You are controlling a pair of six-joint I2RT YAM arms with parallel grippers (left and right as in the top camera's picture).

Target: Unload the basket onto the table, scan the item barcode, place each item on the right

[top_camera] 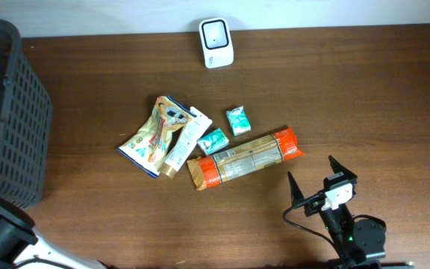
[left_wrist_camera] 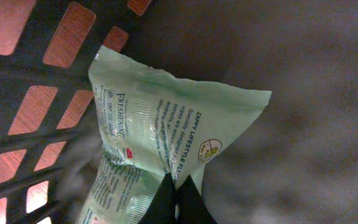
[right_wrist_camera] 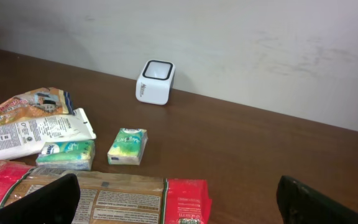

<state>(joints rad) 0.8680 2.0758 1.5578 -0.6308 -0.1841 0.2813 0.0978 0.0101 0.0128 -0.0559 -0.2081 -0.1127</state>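
Left gripper (left_wrist_camera: pixel 176 190) was clamped shut at the green packet (left_wrist_camera: pixel 166 118) inside the basket (left_wrist_camera: pixel 23 70), probably to lift it for scanning; right gripper (top_camera: pixel 310 168) hung wide open, empty.

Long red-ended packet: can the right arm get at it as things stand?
Probably yes. The right gripper is open, facing the packet, with only bare table between it and the near red end; nothing lies on that end.
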